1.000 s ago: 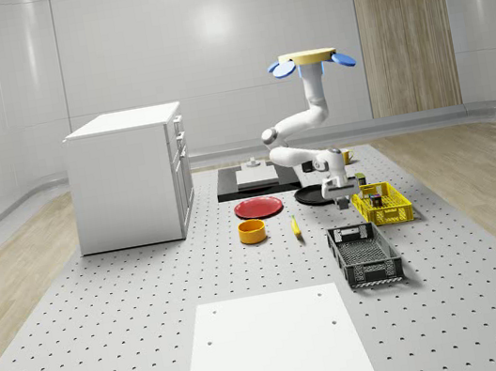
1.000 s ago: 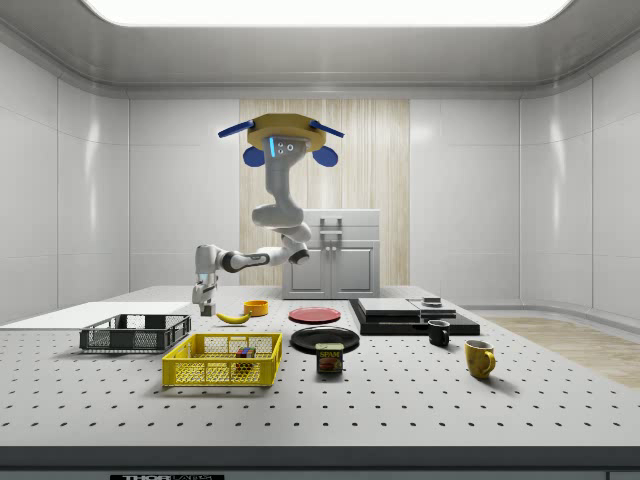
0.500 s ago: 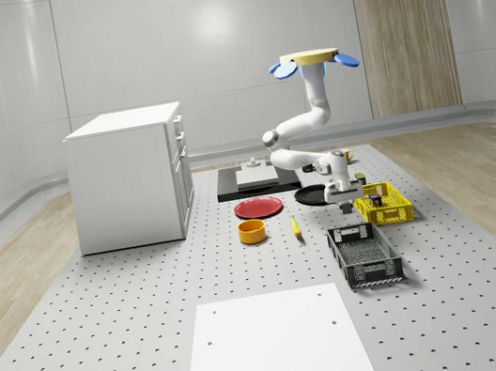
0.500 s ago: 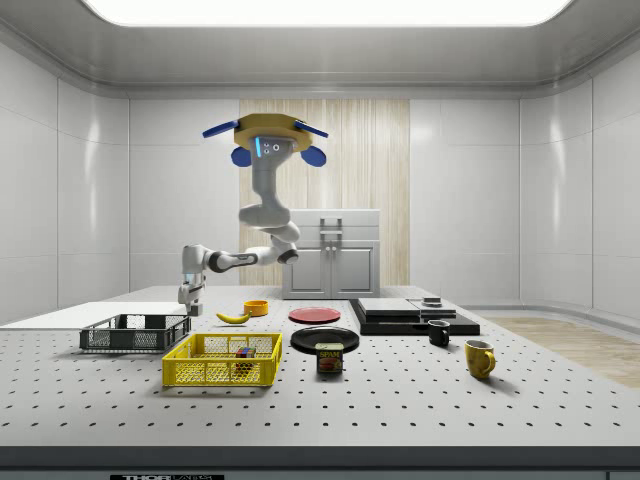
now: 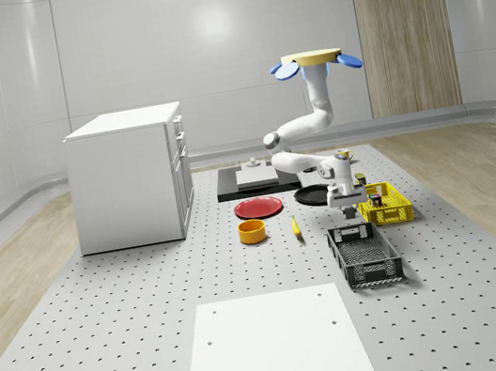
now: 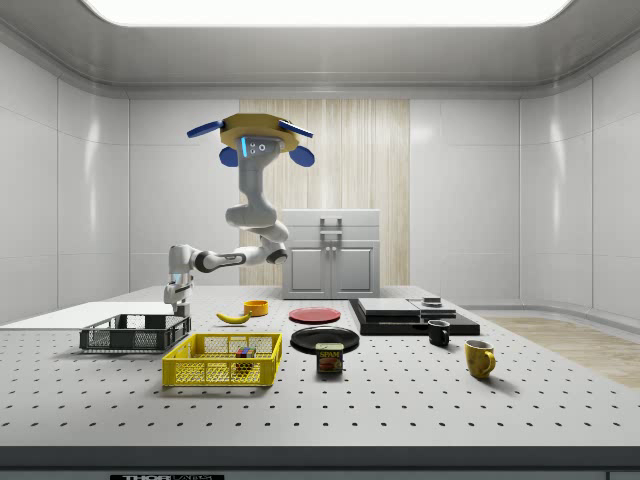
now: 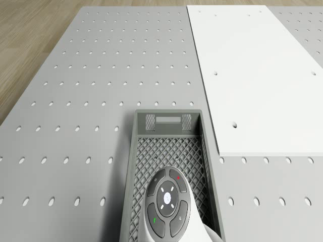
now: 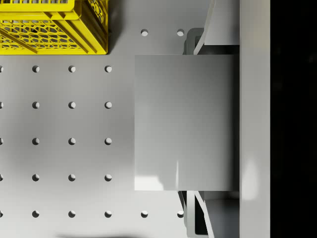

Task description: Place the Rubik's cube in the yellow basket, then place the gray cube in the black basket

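Note:
The drone [image 5: 313, 60] hovers high over the table, behind the two baskets. Its arm reaches down to the gripper [image 6: 178, 303], which hangs just above the end of the black basket [image 6: 125, 338] nearest the yellow basket [image 6: 215, 372]. In the wrist view the gripper [image 8: 198, 121] is shut on the gray cube [image 8: 183, 121], one finger on each of two opposite faces. The Rubik's cube [image 6: 243, 352] lies inside the yellow basket [image 8: 49, 42]. In the drone view the arm's wrist [image 7: 166, 201] sits over the mesh floor of the black basket [image 7: 132, 166].
A white cabinet [image 5: 128, 177] stands at the whole-scene view's left. Near the baskets are a red plate [image 5: 258, 207], an orange bowl [image 5: 252, 231], a banana [image 5: 295, 226], a black plate [image 6: 325, 339], a can [image 6: 330, 358] and two mugs [image 6: 479, 358]. A white board [image 5: 275, 347] lies in front.
Drone and arm have shifted toward the side view's left. The gripper, still shut on the gray cube, has gone from beside the yellow basket to over the black basket's end.

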`<state>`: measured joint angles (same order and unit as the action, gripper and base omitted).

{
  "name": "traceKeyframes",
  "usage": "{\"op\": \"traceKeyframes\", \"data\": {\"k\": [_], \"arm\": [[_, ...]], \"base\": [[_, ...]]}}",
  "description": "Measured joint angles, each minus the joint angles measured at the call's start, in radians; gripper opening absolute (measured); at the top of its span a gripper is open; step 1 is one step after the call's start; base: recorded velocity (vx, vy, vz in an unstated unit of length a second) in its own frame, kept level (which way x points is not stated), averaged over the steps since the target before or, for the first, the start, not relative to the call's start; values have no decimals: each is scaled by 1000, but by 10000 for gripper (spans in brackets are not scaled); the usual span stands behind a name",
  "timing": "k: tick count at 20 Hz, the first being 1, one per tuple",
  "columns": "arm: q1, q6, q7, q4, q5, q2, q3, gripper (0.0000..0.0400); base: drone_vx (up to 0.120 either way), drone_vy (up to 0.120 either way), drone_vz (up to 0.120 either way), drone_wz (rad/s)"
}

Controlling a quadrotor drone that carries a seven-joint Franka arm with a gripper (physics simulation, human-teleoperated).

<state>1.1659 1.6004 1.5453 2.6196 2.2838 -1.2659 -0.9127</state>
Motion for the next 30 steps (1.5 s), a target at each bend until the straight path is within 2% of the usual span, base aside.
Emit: {"op": "traceKeyframes", "data": {"k": [15,30], "arm": [[3,3,2,0,-2,-3,-1,250],[5,5,4,-1,-4,-6,-2,250]], "base": [[120,0,-3,0],[0,-13,-112,0]]}}
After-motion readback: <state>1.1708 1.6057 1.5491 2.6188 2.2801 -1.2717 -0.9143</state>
